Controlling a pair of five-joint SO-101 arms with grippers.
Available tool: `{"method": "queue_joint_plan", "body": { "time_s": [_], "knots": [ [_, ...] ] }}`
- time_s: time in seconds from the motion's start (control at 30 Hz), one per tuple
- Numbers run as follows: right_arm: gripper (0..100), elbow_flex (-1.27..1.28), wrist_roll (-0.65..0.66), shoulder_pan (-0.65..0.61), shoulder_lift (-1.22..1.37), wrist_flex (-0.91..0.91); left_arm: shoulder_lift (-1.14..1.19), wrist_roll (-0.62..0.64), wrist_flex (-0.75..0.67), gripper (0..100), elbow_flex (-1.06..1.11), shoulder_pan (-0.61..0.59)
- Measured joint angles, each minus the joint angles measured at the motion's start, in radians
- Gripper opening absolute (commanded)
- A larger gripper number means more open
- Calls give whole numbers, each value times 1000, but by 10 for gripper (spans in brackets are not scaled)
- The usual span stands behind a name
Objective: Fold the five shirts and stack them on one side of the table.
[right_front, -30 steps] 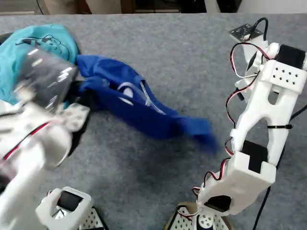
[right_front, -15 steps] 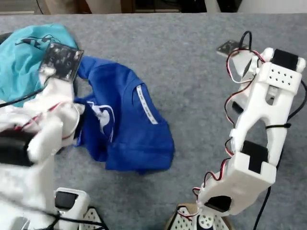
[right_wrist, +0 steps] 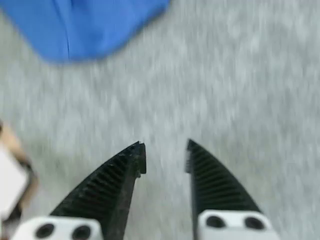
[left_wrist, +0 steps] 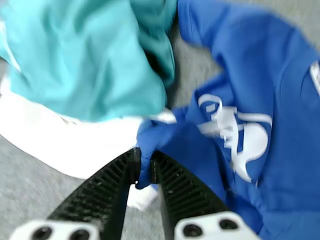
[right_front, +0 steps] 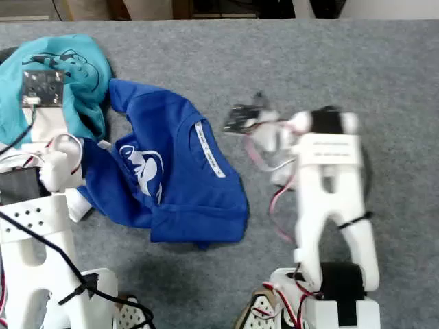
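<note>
A blue shirt (right_front: pixel 178 175) with a white print lies crumpled on the grey table (right_front: pixel 288 62), left of centre. A teal shirt (right_front: pixel 48 75) is bunched at the far left, over a white one (left_wrist: pixel 70 142). My left gripper (left_wrist: pixel 144 165) is shut on a fold of the blue shirt (left_wrist: pixel 250 100) at its left edge, beside the teal shirt (left_wrist: pixel 85 55). My right gripper (right_wrist: pixel 165 155) hangs open over bare table, with the blue shirt's edge (right_wrist: pixel 85 25) a short way ahead. In the high view the right arm (right_front: pixel 322 157) leans toward the shirt's right side.
Both arm bases stand at the table's near edge (right_front: pixel 302 315). Grey table surface stretches to the right and to the far side.
The left arm dragged the blue shirt leftward and pulled back toward the near left. The right arm swung from leaning out to the right down toward the shirt.
</note>
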Motion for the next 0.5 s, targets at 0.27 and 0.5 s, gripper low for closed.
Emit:
{"method": "queue_joint_plan", "body": {
  "time_s": [0.27, 0.5],
  "knots": [
    [48, 63, -276, -288, 235, -256, 0, -2, -5, 19, 103, -120],
    [45, -166, -359, -308, 569, -298, 0, 0, -84, 19, 239, -184]
  ]
}}
